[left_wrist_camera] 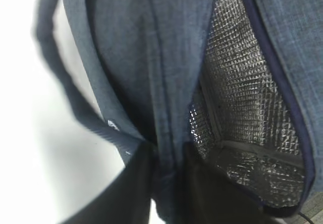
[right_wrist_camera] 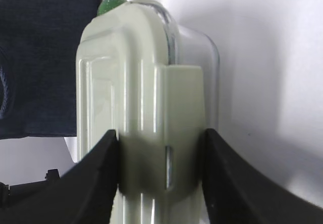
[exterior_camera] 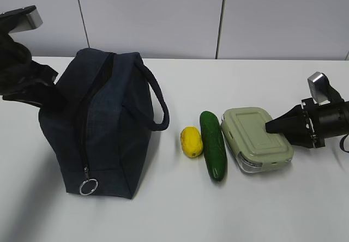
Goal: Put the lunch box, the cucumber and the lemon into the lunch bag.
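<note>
The dark navy lunch bag (exterior_camera: 103,122) stands on the white table at the left, with its zipper open and the ring pull (exterior_camera: 88,187) at the front. My left gripper (exterior_camera: 48,94) is shut on the bag's fabric edge beside the opening. The left wrist view shows that fabric (left_wrist_camera: 166,82) between the gripper (left_wrist_camera: 166,158) and the silver lining (left_wrist_camera: 242,93). The lemon (exterior_camera: 191,141), the cucumber (exterior_camera: 213,144) and the lunch box (exterior_camera: 251,138) lie side by side to the right. My right gripper (exterior_camera: 271,126) is shut on the lunch box's right end, and the right wrist view shows it (right_wrist_camera: 160,153) over the lid clip (right_wrist_camera: 184,108).
The bag's loop handle (exterior_camera: 158,103) hangs toward the lemon. The right wrist view shows the bag (right_wrist_camera: 45,52) and the cucumber's tip (right_wrist_camera: 112,4) beyond the box. A white wall stands behind the table.
</note>
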You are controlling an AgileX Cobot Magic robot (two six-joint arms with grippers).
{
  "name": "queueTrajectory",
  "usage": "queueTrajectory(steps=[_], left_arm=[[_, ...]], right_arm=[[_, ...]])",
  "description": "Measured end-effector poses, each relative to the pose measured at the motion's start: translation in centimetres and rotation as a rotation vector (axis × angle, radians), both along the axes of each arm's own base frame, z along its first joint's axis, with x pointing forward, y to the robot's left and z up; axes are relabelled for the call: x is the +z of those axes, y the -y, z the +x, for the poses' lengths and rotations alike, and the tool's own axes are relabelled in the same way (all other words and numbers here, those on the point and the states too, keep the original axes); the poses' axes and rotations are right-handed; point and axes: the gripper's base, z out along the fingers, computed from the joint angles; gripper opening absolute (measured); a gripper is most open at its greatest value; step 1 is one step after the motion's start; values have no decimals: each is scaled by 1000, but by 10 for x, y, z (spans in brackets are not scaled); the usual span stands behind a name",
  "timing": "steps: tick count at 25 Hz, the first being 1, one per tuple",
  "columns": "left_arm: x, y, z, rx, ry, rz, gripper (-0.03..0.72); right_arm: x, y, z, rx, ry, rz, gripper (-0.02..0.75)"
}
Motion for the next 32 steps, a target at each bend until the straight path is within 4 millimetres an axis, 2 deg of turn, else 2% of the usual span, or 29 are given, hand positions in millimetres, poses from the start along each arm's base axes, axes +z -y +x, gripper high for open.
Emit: queueTrajectory(steps=[1, 3, 19, 27, 32], left_arm=[[0, 0, 0, 2, 6, 3, 48], [0, -1, 1, 3, 10, 6, 27], [-1, -4, 1, -19, 25, 60, 20], [-1, -5, 1, -32, 21, 79, 19], [-1, -6, 1, -38, 19, 94, 19]], right_arm=[[0, 0, 0, -1, -2, 1, 361], [0, 0, 0, -2, -4, 1, 361], [2, -1, 5, -65, -24, 10, 360], [22, 2, 9, -120, 10, -67, 356], [35, -19, 15, -83, 33, -66, 356]])
